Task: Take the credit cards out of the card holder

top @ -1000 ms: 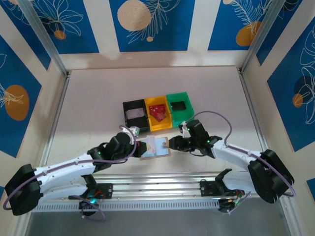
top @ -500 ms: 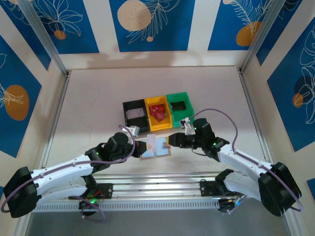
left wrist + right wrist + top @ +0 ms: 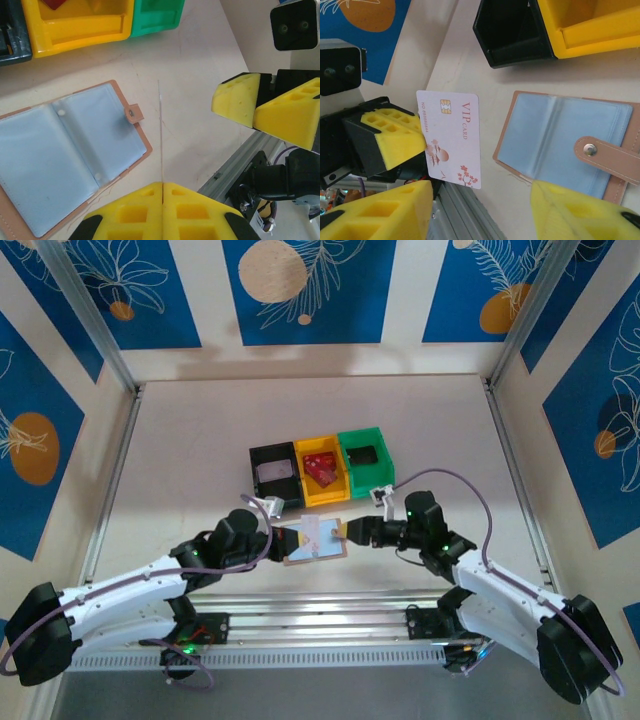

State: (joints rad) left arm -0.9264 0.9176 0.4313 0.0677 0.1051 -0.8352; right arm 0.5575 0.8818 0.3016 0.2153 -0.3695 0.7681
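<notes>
The tan card holder [image 3: 322, 552] lies open on the table, its pale blue-grey pockets [image 3: 65, 145] facing up and its snap tab [image 3: 605, 152] to one side. My left gripper [image 3: 285, 537] is shut on a white VIP credit card [image 3: 451, 137] and holds it upright just clear of the holder. In the left wrist view that card [image 3: 160, 130] is an edge-on line rising from the closed jaws [image 3: 162, 184]. My right gripper [image 3: 350, 531] stands open right of the card, fingertips [image 3: 240, 97] apart and empty. A dark red credit card [image 3: 320, 467] lies in the yellow bin.
Behind the holder stand three bins in a row: black [image 3: 273, 472], yellow [image 3: 322, 483] and green [image 3: 365, 458]. The black bin [image 3: 515, 30] is close to the card. An aluminium rail [image 3: 320, 625] runs along the near table edge.
My right gripper's jaws have spread wider, and its arm has shifted a little to the right. The left gripper keeps the white card.
</notes>
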